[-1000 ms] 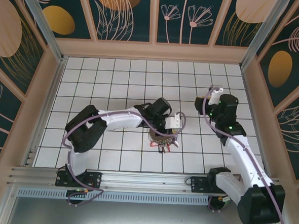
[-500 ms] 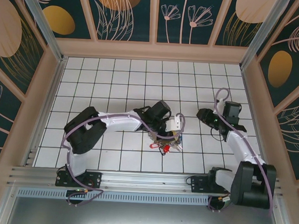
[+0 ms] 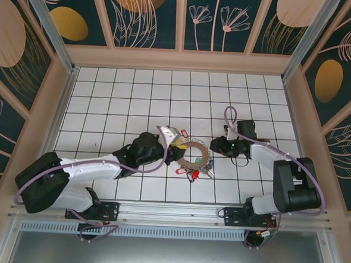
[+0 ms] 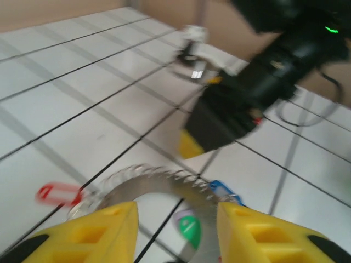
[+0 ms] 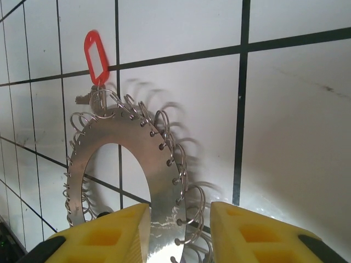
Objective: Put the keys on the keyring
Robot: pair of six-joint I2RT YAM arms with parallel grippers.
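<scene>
Keyring (image 3: 205,154) lies flat on white tiled floor (image 3: 136,99), mid-table, between the two grippers. It's a thin flat metal band w/ small wire loops all round its edge. Keys (image 3: 192,171) w/ coloured tags fringe it: red tag (image 3: 183,132) at far-left edge, green, red and blue ones bunched at near edge. Left gripper (image 3: 170,135) sits just beside ring's left side, arm stretched out well above the floor. In left wrist view its yellow fingers (image 4: 93,235) stand apart w/ nothing between them, and ring (image 4: 148,183) lies on the tiles just ahead, blurred. Right gripper (image 3: 217,147) is at ring's right side, pointing in at it. Right wrist view looks down on ring (image 5: 129,142) w/ red tag (image 5: 96,49) at its far end. Right fingers (image 5: 258,230) are part-way apart, and ring's band runs into the gap between them. Gap looks wider than band. Can't tell if either finger touches the metal.
</scene>
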